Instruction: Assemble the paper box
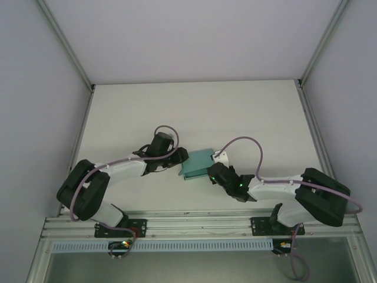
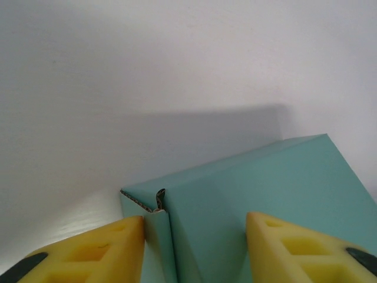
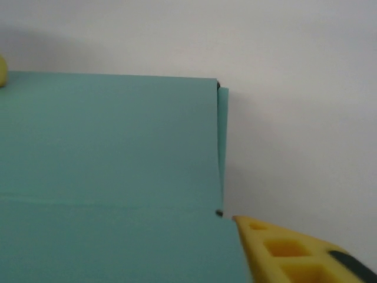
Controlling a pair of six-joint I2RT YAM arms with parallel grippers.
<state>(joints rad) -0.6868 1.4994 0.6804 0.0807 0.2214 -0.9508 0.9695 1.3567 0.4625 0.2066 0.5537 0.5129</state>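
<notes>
Paper box (image 2: 253, 183) corner between wide-spread left fingers (image 2: 106, 250), right fingers' (image 3: 283, 247) spread unclear

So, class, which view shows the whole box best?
Top external: the box shows nearly whole, though small. Left wrist shows one corner with a raw flap edge; right wrist, a flat face, cropped.

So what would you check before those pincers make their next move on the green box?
1. Paper box folded up into shape: not ok, lid still ajar.
2. Its corner flap tucked flat: not ok, edge curls open.
3. Left pincer straddling that corner: ok.
4. Left pincer squeezing it: cannot tell.
5. Right pincer at the box: ok.
6. Right pincer's grip: cannot tell.
</notes>
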